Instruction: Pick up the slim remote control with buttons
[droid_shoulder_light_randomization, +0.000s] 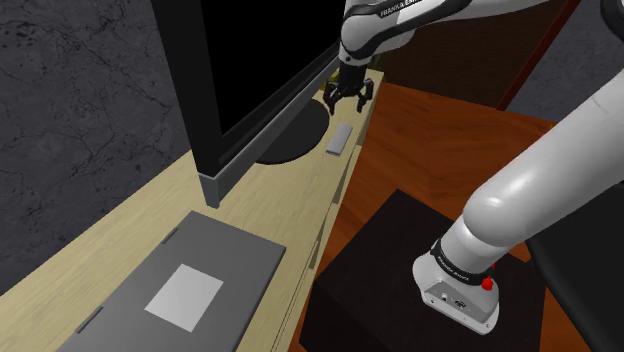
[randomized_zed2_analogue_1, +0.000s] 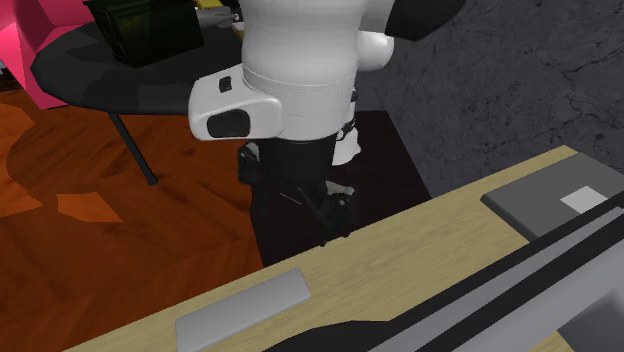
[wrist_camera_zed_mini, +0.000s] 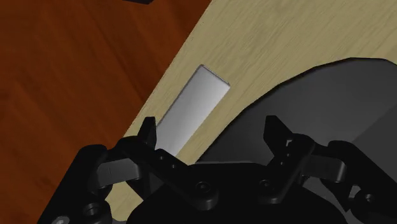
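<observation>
Wrist view first. Black two-finger gripper (wrist_camera_zed_mini: 211, 130) released: fingers (wrist_camera_zed_mini: 149, 130) spread wide, clasping nothing. Hangs over the floor-side edge of a light wooden TV console (wrist_camera_zed_mini: 286, 44), clear of its surface. Just beside one fingertip and below it, the slim remote control (wrist_camera_zed_mini: 194, 108): plain grey slab, flat on the wood, slanting along the console edge, untouched. Beside the other fingertip, the dark rounded TV base (wrist_camera_zed_mini: 331, 95), close to the remote but apart from it.

Shoulder view: gripper (droid_shoulder_light_randomization: 349, 100) pointing down from the white arm (droid_shoulder_light_randomization: 400, 20). Remote (droid_shoulder_light_randomization: 339, 139) just below it in the picture, between the base (droid_shoulder_light_randomization: 295, 135) and the console's edge. Over the base, a large black TV screen (droid_shoulder_light_randomization: 250, 60). Toward that view's lower left, a flat grey device (droid_shoulder_light_randomization: 180, 290) with a paler rectangle on top, well apart from the remote. Black stand (droid_shoulder_light_randomization: 390, 260) on a reddish-brown wooden floor (droid_shoulder_light_randomization: 440, 140); grey stone-patterned wall (droid_shoulder_light_randomization: 80, 90) behind.

Second exterior view: remote (randomized_zed2_analogue_1: 243, 310) at the console's edge. Behind, a dark round table (randomized_zed2_analogue_1: 90, 70) carrying a dark green box (randomized_zed2_analogue_1: 140, 30).
</observation>
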